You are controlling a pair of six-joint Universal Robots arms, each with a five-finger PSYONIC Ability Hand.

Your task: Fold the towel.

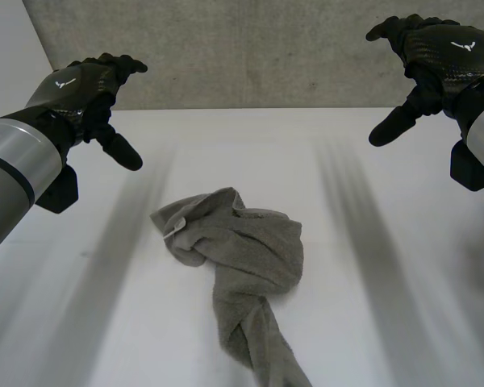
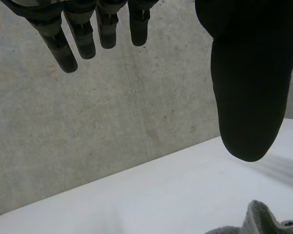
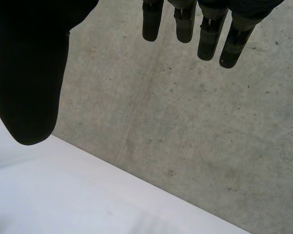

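There was one towel (image 1: 244, 270) and two robot hands. The towel was grey and lay crumpled on the white worktop (image 1: 379, 242), about midway between its left and right edges. It was bunched into a wide lump toward the far edge and twisted into a narrower tail toward the near edge, where it ran out of the head view. One small pale label (image 1: 175, 232) showed at the left side of the lump.

The left robot hand (image 1: 85, 87) was raised over the worktop's far left part and the right robot hand (image 1: 437, 50) over its far right part, both well apart from the towel. Neither touched the cloth. In the left wrist view the fingers (image 2: 63, 48) hung straight and side by side, with the thumb (image 2: 249, 97) set wide apart from them, and they held nothing. A fold of the towel showed below the thumb. In the right wrist view the fingers (image 3: 205, 34) and the thumb (image 3: 29, 73) were spread in the same way, also holding nothing.

One grey concrete wall (image 1: 250, 48) rose behind the worktop's far edge, facing both palms.
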